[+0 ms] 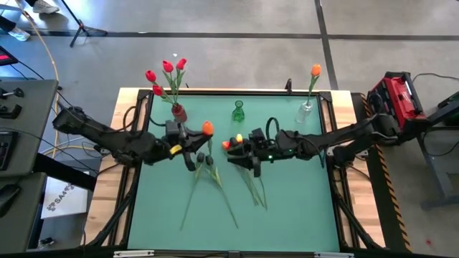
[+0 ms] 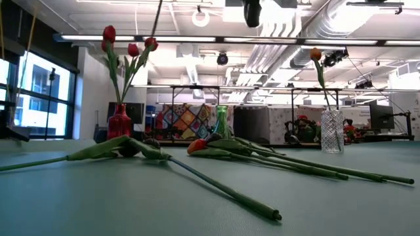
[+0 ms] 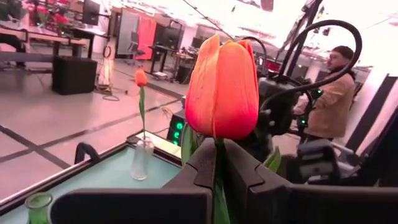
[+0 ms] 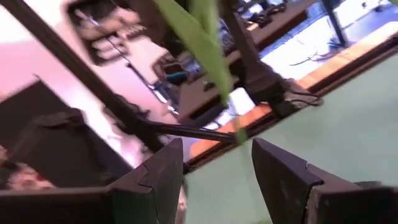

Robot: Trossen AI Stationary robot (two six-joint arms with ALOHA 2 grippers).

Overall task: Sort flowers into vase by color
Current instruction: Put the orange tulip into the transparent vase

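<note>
Left pincer is clamped shut on the stem of an orange flower, right under the bud, holding it up off the desk. Right pincer hovers just beside it, fingers apart and empty, a green leaf dangling ahead. Below both lie more loose flowers. Beyond stand a red vase, green vase and clear vase. These look featherlight, floppy and easy to crush, so I'd grip the stem, never the bud.
</note>
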